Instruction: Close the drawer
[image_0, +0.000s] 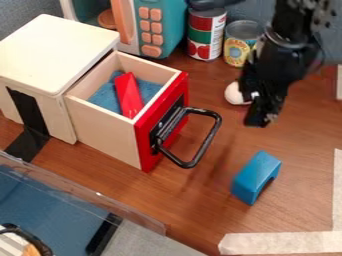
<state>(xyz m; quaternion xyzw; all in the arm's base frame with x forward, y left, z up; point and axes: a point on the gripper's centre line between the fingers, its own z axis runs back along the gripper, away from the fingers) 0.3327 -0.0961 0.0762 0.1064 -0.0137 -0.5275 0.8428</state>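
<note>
Closing drawer: likely pre-contact; next, push handle toward ten o'clock.
Gripper: handle's two o'clock; can't tell if spread.

We are listing a drawer, pale wood, its front red, its handle black; a cabinet, cream. We are entering a lining, blue; a slim block, red; an arched block, blue; a gripper, black. We are recording a toy microwave, teal, its buttons peach; a can, banded red, green and white; a tabletop, brown, wood-grained.
</note>
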